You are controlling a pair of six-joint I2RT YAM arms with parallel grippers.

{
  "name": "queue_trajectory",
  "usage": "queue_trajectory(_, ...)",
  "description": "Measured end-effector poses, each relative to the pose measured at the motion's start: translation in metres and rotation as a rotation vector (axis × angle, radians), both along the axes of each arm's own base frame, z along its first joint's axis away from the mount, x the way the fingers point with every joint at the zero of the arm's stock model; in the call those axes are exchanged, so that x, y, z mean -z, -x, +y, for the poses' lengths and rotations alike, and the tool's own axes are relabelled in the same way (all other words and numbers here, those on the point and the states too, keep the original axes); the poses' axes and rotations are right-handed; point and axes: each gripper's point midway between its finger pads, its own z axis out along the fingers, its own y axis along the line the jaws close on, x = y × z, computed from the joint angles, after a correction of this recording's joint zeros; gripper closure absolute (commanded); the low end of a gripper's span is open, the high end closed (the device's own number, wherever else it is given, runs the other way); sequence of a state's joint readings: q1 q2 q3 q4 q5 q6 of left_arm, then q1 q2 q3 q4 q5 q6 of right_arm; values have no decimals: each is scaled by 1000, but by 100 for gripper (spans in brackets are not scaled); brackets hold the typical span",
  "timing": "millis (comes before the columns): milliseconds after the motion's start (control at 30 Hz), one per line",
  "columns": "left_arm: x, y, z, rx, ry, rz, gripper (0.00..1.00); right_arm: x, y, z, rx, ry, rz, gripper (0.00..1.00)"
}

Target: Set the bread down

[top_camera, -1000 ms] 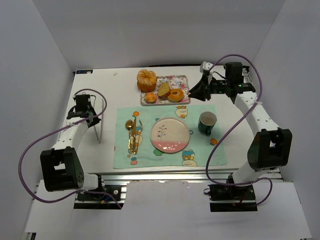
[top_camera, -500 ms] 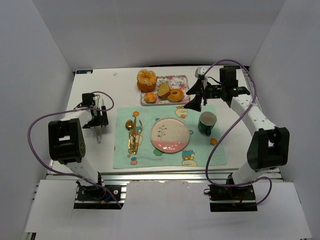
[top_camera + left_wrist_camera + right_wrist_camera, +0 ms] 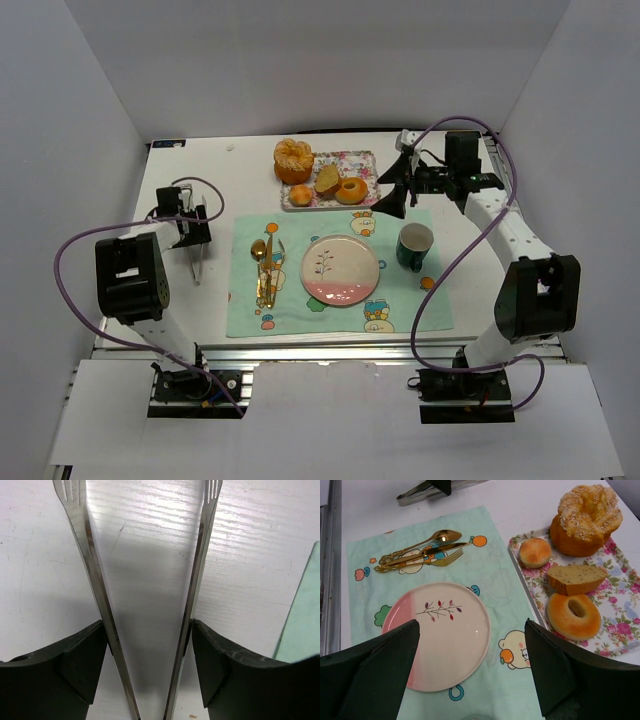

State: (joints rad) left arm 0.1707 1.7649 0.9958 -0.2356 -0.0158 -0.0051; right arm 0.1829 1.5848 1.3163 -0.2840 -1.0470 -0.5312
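Note:
The bread (image 3: 293, 160) is a big golden bun with a pale swirled top. It sits at the far left end of the flowered tray (image 3: 366, 160), and the right wrist view shows it as well (image 3: 586, 519). My right gripper (image 3: 392, 195) hangs open and empty over the mat, right of the tray, well apart from the bread. My left gripper (image 3: 148, 625) is low over the table at the left. Its pads rest against both arms of spread metal tongs (image 3: 92, 565), which point toward the far edge.
The tray (image 3: 626, 617) also holds a ring doughnut (image 3: 573, 616), a bread slice (image 3: 576, 578) and a tiny bun (image 3: 535, 552). On the green mat (image 3: 400, 300) lie a pink-and-white plate (image 3: 340, 270), gold cutlery (image 3: 264, 265) and a dark green cup (image 3: 414, 247).
The left arm folded back and its gripper opened, then closed in around the tongs. The right gripper opened wide and shifted slightly near the tray.

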Motion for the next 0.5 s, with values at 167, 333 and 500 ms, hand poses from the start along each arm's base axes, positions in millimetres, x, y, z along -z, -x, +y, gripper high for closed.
queue_trajectory(167, 0, 3, -2, -23, 9, -52, 21, 1, -8, -8, 29, -9, 16, 11)
queue_trajectory(333, 0, 5, -2, -45, 13, -76, 31, 4, -15, -10, 44, -15, 40, 11)
queue_trajectory(500, 1, 6, 5, -81, 2, -80, 61, 2, -18, -10, 49, -25, 40, 11)
